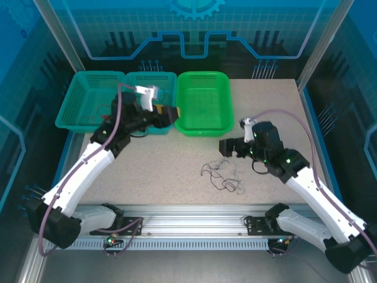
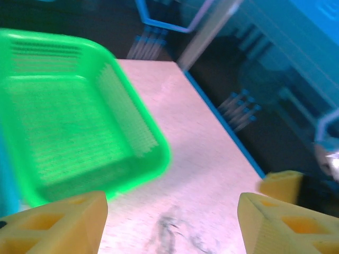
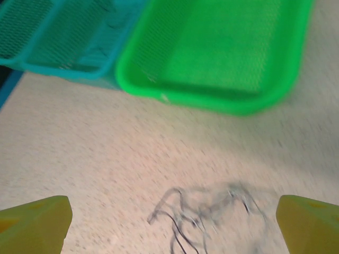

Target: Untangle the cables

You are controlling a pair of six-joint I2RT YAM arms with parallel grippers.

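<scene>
Right end effector (image 3: 172,227), jaws spread, cables (image 3: 206,209) tangled just ahead, untouched

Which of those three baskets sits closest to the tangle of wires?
The bright green basket, rightmost in the row; the two teal baskets stand farther left.

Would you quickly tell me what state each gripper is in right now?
Left gripper: open, holding nothing.
Right gripper: open, holding nothing; the cables lie free of both.
</scene>
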